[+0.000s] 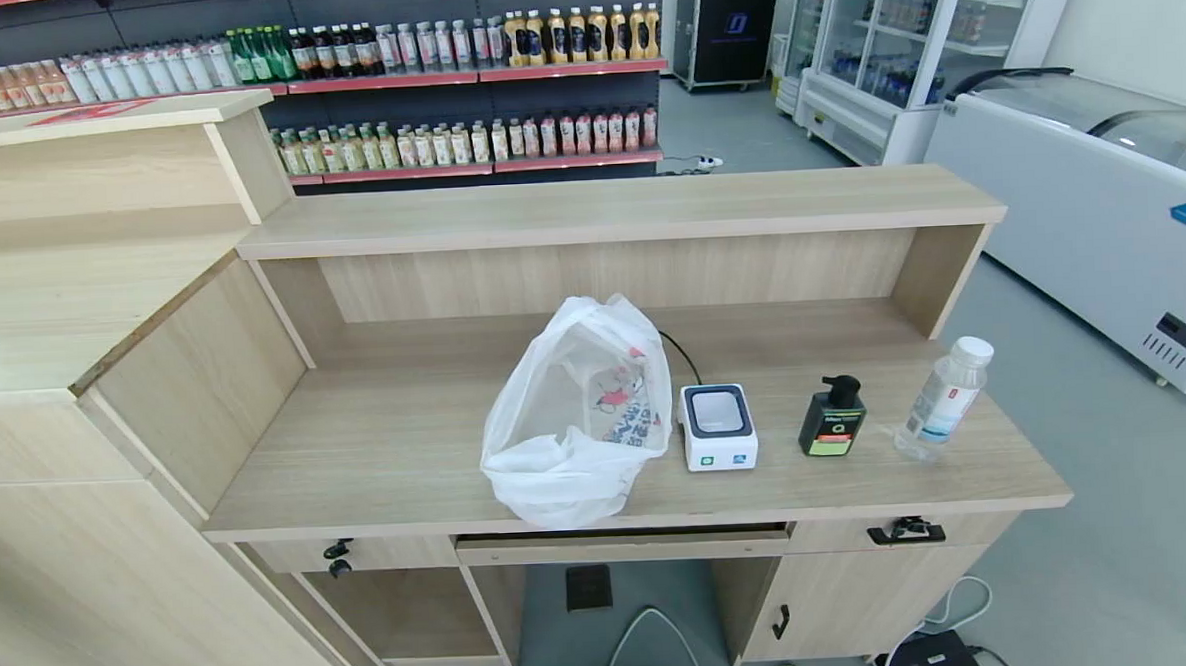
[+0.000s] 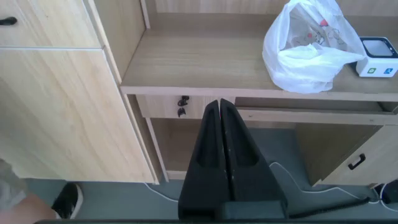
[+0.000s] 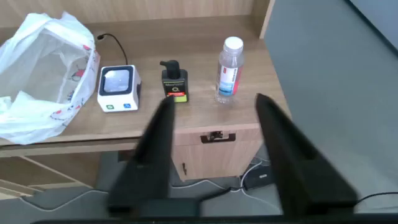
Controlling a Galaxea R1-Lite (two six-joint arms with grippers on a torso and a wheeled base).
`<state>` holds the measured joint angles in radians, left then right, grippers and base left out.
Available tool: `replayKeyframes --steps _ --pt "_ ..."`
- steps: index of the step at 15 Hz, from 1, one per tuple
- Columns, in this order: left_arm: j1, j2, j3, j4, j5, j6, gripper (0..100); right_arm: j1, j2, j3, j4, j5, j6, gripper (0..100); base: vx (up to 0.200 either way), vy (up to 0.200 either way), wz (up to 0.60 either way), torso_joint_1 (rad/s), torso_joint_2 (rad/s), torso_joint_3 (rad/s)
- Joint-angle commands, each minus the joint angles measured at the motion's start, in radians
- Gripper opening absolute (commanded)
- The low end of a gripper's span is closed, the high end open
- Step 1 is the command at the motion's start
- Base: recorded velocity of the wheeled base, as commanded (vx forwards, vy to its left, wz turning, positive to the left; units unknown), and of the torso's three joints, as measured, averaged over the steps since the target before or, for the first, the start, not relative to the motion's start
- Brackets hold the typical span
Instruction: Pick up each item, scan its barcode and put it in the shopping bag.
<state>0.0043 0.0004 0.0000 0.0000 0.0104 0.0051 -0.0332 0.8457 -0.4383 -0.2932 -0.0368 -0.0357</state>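
Note:
A white plastic shopping bag (image 1: 577, 424) (image 2: 308, 46) (image 3: 43, 78) stands open at the middle of the wooden counter (image 1: 407, 421). Right of it sits a white barcode scanner (image 1: 718, 426) (image 3: 117, 88) (image 2: 377, 57) with a dark window. Further right stand a dark pump bottle (image 1: 832, 419) (image 3: 174, 83) and a clear water bottle (image 1: 940, 399) (image 3: 229, 70) with a white cap. My left gripper (image 2: 220, 107) is shut, held high in front of the counter's left drawer. My right gripper (image 3: 214, 106) is open, held back from the counter's front edge, in line with the pump bottle.
The counter has a raised back shelf (image 1: 618, 212) and a taller cabinet (image 1: 81, 295) on the left. A black cable (image 1: 679, 354) runs behind the scanner. Shelves of drinks (image 1: 462, 78) and a chest freezer (image 1: 1098, 201) stand beyond. Floor space lies to the right.

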Motion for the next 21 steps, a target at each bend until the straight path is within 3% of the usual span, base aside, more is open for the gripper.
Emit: replayKeyframes --steps 1,3,7,14,21 --pt "0.000 0.000 0.000 0.000 0.000 -0.001 0 -0.068 0.315 -0.005 -0.161 0.023 -0.026 100 0.000 0.000 0.00 0.000 0.00 0.000" --pt "0.000 0.000 0.000 0.000 0.000 -0.001 0 -0.132 0.458 0.001 -0.299 0.158 -0.078 100 0.000 0.000 0.00 0.000 0.00 0.000" --pt "0.000 0.000 0.000 0.000 0.000 -0.001 0 -0.294 0.768 -0.028 -0.574 0.443 -0.345 100 0.000 0.000 0.00 0.000 0.00 0.000" --pt "0.000 0.000 0.000 0.000 0.000 -0.001 0 -0.298 1.096 -0.177 -0.698 0.543 -0.553 100 0.000 0.000 0.00 0.000 0.00 0.000" --pt "0.000 0.000 0.000 0.000 0.000 -0.001 0 -0.232 1.240 -0.289 -0.702 0.607 -0.616 100 0.000 0.000 0.00 0.000 0.00 0.000"
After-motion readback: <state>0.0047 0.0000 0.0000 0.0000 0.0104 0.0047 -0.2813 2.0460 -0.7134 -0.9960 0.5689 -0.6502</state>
